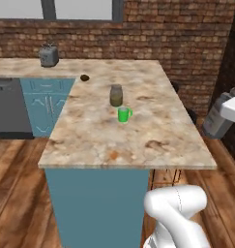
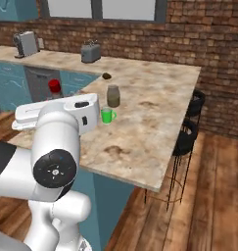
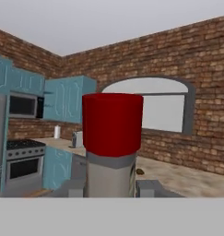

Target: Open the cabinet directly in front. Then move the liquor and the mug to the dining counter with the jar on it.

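Observation:
In the hand view, my gripper (image 3: 111,189) is shut on the liquor (image 3: 112,138), a grey bottle with a red cap that stands upright between the fingers. Its red cap (image 2: 54,86) also peeks out behind my white arm, left of the dining counter (image 2: 154,132). The green mug (image 1: 124,115) (image 2: 107,115) stands on the dining counter (image 1: 138,140), just in front of the jar (image 1: 116,95) (image 2: 113,95). Teal wall cabinets (image 3: 67,99) hang far off; I cannot tell which one is the task's cabinet.
A toaster (image 1: 49,54) (image 2: 91,51) and a small dark lump (image 1: 84,77) sit at the counter's far side. A coffee machine (image 2: 26,43) stands on the back counter. Black bar stools (image 2: 191,117) line the counter's right edge. A stove (image 3: 23,166) is at the left.

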Robot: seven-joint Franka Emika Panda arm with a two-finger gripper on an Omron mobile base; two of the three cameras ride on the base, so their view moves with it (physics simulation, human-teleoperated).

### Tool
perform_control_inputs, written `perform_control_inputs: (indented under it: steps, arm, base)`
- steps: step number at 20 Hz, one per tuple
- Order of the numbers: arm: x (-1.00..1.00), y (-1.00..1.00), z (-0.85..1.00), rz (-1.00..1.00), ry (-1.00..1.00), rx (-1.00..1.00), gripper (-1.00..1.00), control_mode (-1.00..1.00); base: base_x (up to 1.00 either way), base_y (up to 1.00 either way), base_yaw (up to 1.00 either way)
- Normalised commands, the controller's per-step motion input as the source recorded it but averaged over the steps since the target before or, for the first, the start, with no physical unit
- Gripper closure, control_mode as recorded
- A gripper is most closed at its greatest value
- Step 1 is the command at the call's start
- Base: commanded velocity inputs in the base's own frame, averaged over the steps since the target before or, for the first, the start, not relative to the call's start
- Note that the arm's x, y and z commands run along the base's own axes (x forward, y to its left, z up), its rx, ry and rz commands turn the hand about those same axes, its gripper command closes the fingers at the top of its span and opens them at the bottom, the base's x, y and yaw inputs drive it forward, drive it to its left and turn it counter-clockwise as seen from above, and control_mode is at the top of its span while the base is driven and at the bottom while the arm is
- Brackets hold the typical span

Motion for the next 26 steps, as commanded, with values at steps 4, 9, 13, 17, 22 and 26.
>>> perform_control_inputs:
  steps: [4,9,13,17,22,26]
  arm:
    - [0.00,0.00,0.00,0.00,0.00,0.00,1.00,1.00]
    - [0.00,0.00,0.00,0.00,0.00,0.00,1.00,1.00]
    - [0.00,0.00,0.00,0.00,0.00,0.00,1.00,1.00]
    - [0.00,0.00,0.00,0.00,0.00,0.00,1.00,1.00]
    - [0.00,0.00,0.00,0.00,0.00,0.00,1.00,1.00]
    - [0.00,0.00,0.00,0.00,0.00,0.00,1.00,1.00]
  base:
    - [0.42,0.59,-0.45]
    - [0.42,0.70,-0.41]
    - [0.81,0.37,-0.23]
    - [1.00,0.14,-0.10]
    - [1.00,0.01,0.00]
    - [1.00,0.00,0.12]
